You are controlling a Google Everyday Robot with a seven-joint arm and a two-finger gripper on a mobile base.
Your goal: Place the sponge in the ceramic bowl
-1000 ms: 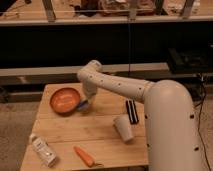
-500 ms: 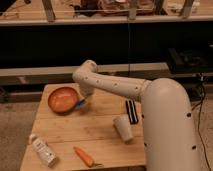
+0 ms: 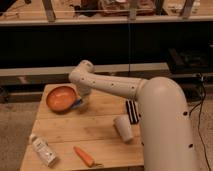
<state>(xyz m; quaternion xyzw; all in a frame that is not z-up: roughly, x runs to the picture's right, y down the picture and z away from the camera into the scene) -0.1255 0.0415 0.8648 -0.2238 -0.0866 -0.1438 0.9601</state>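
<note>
Surface: a small wooden tabletop of pale planks stands on a speckled floor; behind it runs a grey ledge, and above that a dark, unlit counter front; black cables hang at the far right.

Items on the tabletop: an orange bowl sits upright at the back left corner; a white cup lies on its side near the middle right, just beside the robot's body; a dark striped bar lies just behind the cup; a carrot lies near the front edge; a white carton lies flat at the front left corner, well apart from the bowl.

Arm: the white arm reaches from the body at right toward the left, bends at a rounded joint above the back of the tabletop, and turns downward.

Tool: the tool hangs at the right rim of the bowl, pointing down; how far open it is cannot be told.

Sponge: the blue sponge shows at the lower end of the tool, touching it, at the bowl's right rim; whether it rests on the rim or hangs just over it cannot be told.
</note>
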